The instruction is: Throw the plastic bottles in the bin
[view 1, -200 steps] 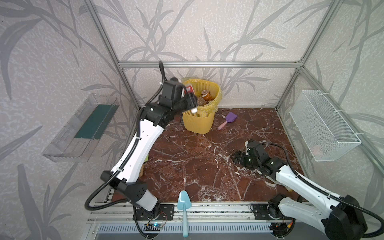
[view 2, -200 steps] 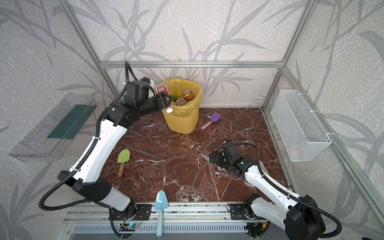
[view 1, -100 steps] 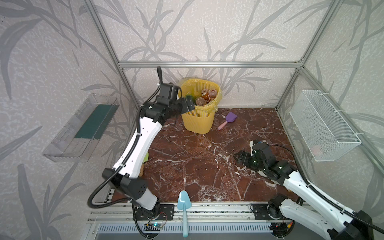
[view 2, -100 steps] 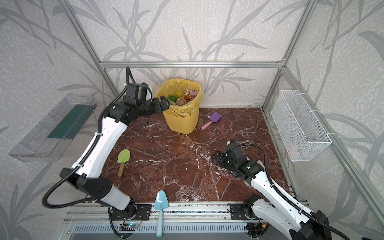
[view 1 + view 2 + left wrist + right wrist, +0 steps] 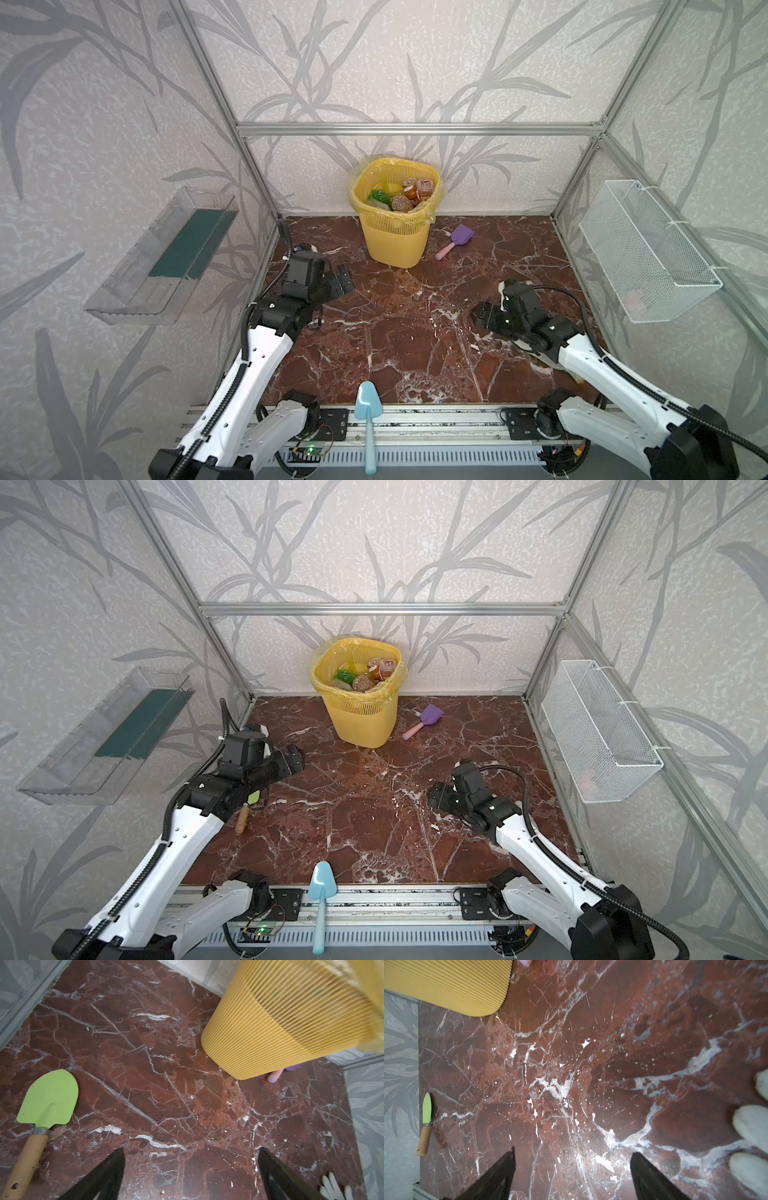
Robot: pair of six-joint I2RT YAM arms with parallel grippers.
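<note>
Since the earlier frame, the left gripper (image 5: 343,280) has come away from the rim of the bin (image 5: 395,241) and now hangs well above the marble floor (image 5: 395,332), short of the bin and to its left. Its jaws stand wide apart with nothing between them, as the left wrist view confirms. The right gripper (image 5: 478,318) has drawn back slightly. It points toward the floor's middle, jaws parted and empty in the right wrist view. The plastic bottles (image 5: 409,195) lie heaped inside the bin, the topmost near rim level. None is visible on the floor, though patches beneath both arms are hidden. Risk noted: the heap is high, so a further bottle dropped on it could bounce or roll out over the rim. A careless sweep of the left arm could also nudge the bin or catch the green shovel (image 5: 49,1097) lying beside it. Both forearms slope forward and down from the base rail, wrists bent, and both grippers stay clear of the bin.
</note>
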